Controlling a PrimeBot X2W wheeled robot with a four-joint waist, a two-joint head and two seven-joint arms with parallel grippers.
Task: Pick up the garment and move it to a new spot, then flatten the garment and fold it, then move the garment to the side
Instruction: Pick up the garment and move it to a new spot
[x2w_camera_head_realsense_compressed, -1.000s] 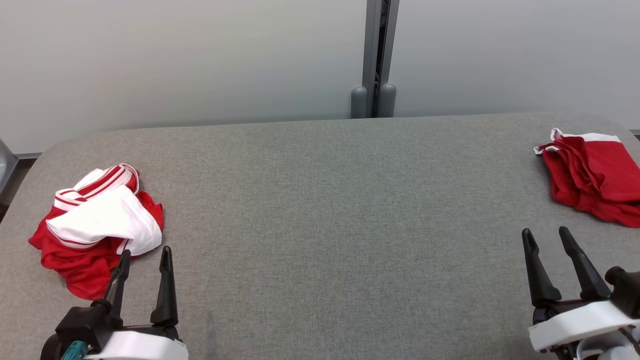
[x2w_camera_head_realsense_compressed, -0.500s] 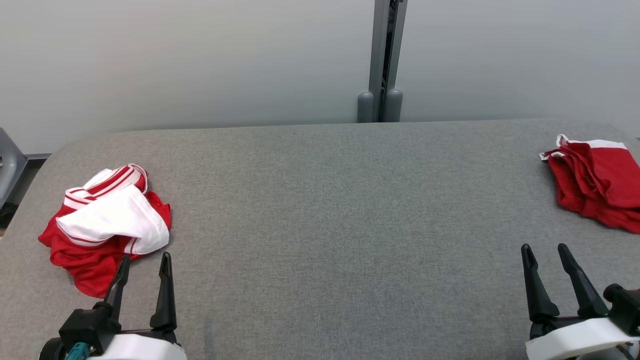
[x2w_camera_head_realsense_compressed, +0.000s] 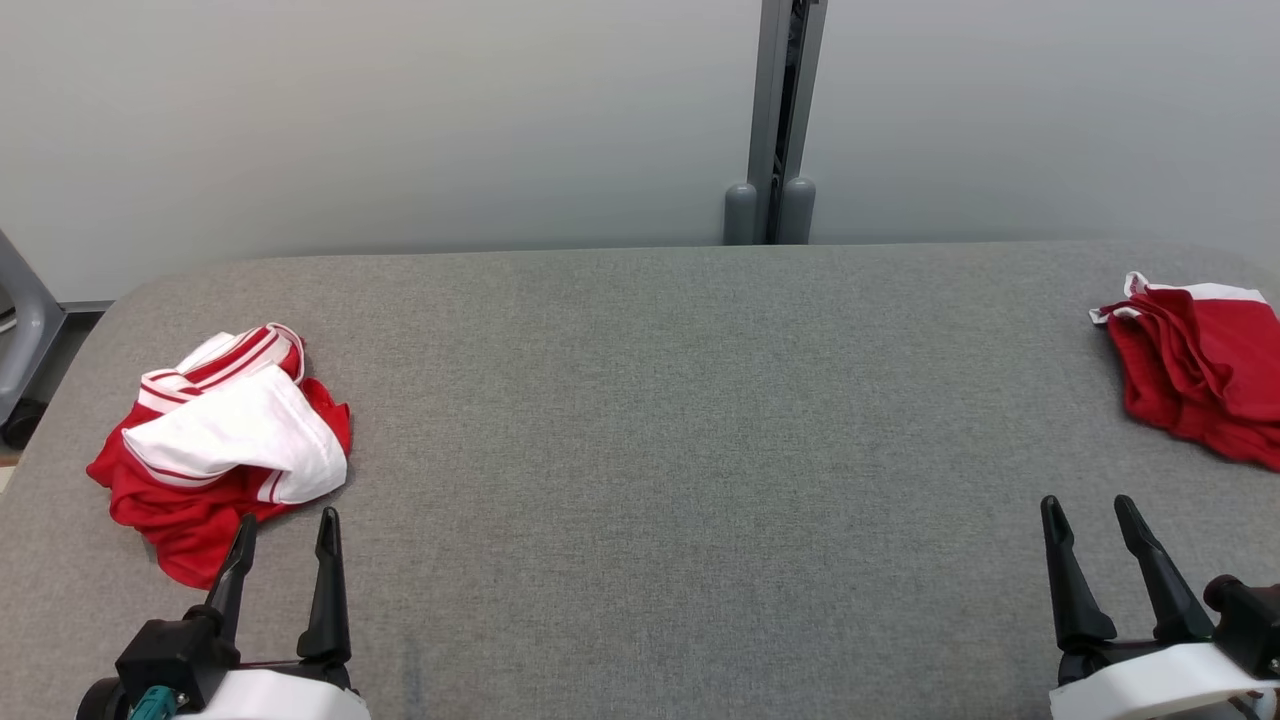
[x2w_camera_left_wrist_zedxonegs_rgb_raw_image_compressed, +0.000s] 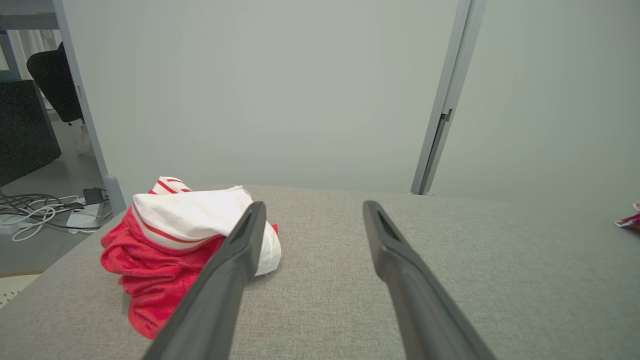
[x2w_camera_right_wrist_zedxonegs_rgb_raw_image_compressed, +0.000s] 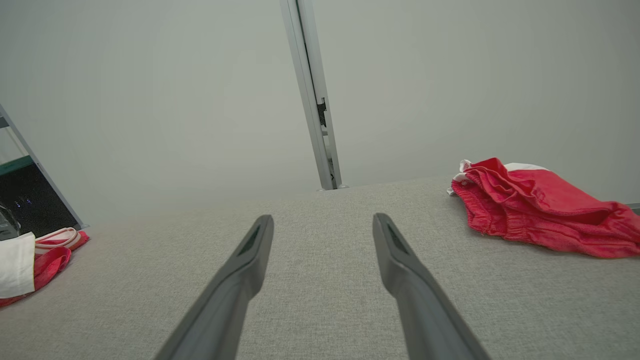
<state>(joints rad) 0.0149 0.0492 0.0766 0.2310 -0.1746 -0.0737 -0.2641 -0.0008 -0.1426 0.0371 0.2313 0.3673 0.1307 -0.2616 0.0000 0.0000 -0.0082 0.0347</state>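
Red-and-white garment (x2w_camera_head_realsense_compressed: 225, 440) is found crumpled in a heap at the left edge of the bench (x2w_camera_head_realsense_compressed: 650, 400). White panel is on top, striped band toward the far side, red cloth underneath and spilled toward the near edge.

Left gripper (x2w_camera_head_realsense_compressed: 287, 517) is held low over the near-left corner, fingers pointed at the far edge. Jaws are spread wide, nothing gripped. Its left fingertip is seen right at the heap's near-right hem; contact can't be told. In the left wrist view the heap is partly covered by that same finger.

Bench is covered in grey woven fabric. A grey post (x2w_camera_head_realsense_compressed: 782, 110) is stood behind the far edge, between two pale wall panels.

Right gripper (x2w_camera_head_realsense_compressed: 1085, 501) is held over the near-right corner. Jaws are likewise spread wide, nothing gripped, well apart from any cloth.

Red garment (x2w_camera_head_realsense_compressed: 1195, 370) is laid at the right edge, loosely bunched, with a white strip along its far side. It is cut off by the head view's border.
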